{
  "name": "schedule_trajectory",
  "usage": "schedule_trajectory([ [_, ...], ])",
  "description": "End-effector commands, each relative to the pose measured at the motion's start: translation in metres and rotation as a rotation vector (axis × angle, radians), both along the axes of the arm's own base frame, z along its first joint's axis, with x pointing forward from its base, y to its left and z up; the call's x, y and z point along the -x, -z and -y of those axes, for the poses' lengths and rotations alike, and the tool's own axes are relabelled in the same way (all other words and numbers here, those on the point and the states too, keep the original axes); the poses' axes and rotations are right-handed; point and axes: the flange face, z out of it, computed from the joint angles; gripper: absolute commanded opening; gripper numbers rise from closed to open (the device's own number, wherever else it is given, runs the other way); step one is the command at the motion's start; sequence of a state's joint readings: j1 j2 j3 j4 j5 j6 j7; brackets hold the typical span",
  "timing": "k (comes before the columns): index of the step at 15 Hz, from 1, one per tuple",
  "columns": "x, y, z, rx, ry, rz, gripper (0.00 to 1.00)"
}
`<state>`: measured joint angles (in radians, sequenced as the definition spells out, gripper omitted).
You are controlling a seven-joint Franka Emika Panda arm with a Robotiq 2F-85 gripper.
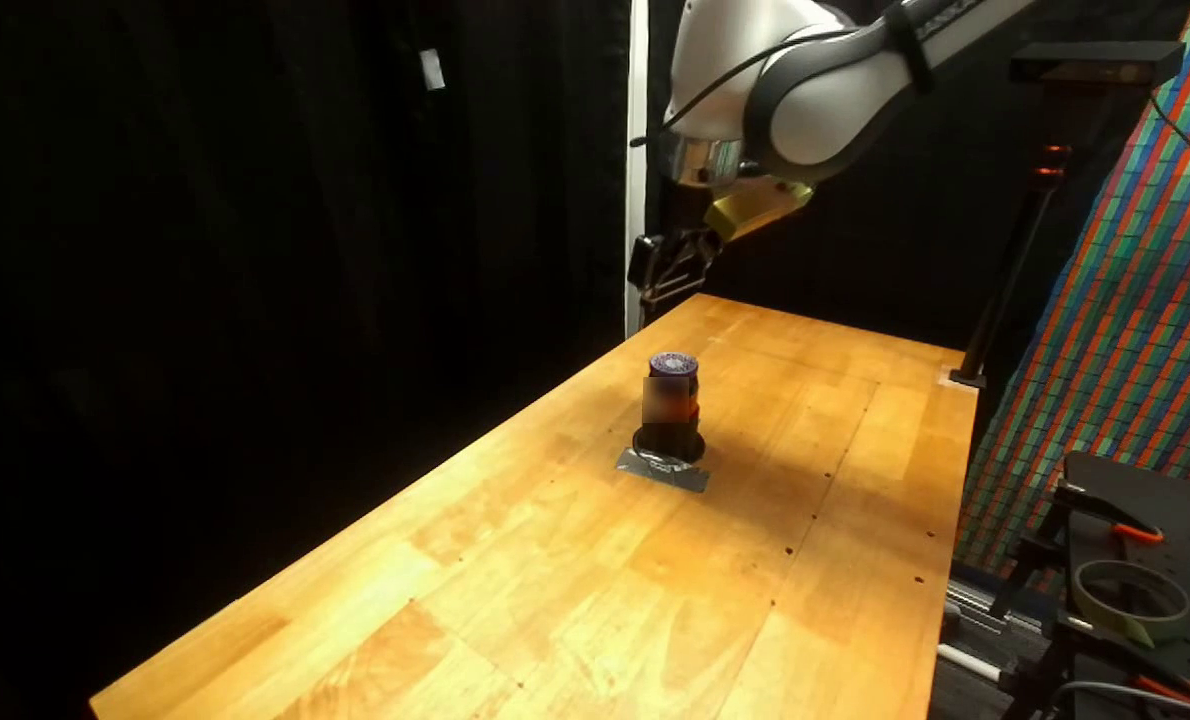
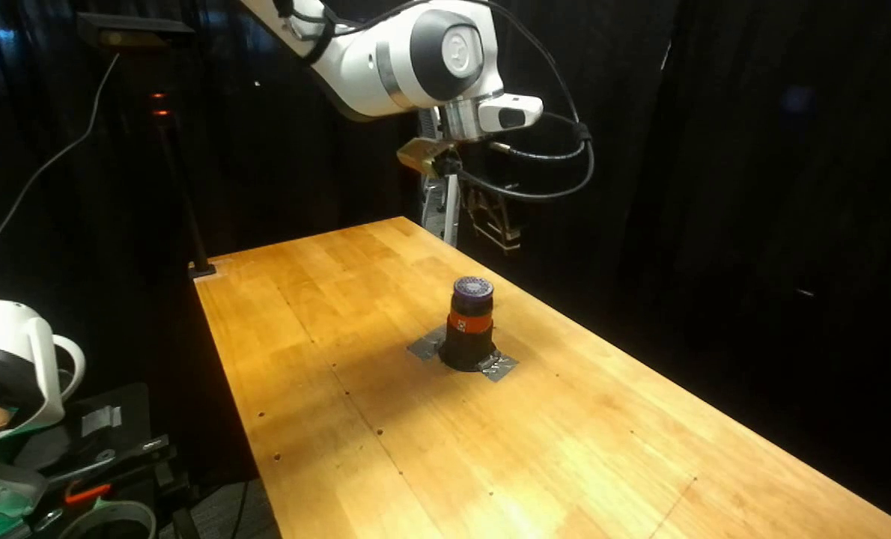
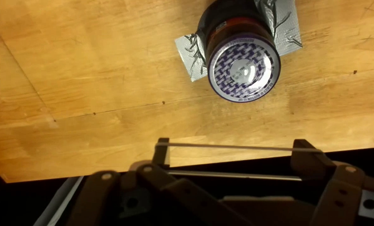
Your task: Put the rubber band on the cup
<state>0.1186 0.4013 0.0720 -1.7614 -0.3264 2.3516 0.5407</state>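
Observation:
The cup is a short dark cylinder with an orange-red band and a pale patterned lid. It stands upright on the wooden table in both exterior views [image 1: 673,432] [image 2: 470,323] and in the wrist view [image 3: 243,69]. My gripper [image 3: 231,160] is open, with its fingers wide apart. The pale rubber band [image 3: 231,146] is stretched around both fingers, two strands crossing the gap. In both exterior views the gripper [image 1: 673,278] [image 2: 498,224] hangs above and beyond the cup, over the table's edge, apart from the cup. Nothing is between the fingers except the band.
Grey tape [image 2: 499,367] [image 3: 287,28] fixes the cup's base to the wooden table [image 1: 575,600]. A dark post with a camera [image 1: 1010,250] stands at a table corner. A side stand with a tape roll [image 1: 1130,600] is beside the table. Black curtains hang behind.

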Motion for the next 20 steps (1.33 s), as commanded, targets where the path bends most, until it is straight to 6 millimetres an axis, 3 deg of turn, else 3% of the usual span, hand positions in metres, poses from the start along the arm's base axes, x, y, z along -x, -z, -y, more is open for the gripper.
schedule_trajectory([
  [1, -0.034, 0.024, -0.009, -0.042, -0.020, -0.029, 1.00],
  [5, -0.042, 0.049, -0.005, -0.134, -0.040, -0.108, 1.00],
  [11, -0.039, 0.078, 0.011, -0.117, -0.035, -0.180, 1.00],
  [20, -0.015, 0.095, 0.016, -0.127, -0.069, -0.256, 1.00],
])
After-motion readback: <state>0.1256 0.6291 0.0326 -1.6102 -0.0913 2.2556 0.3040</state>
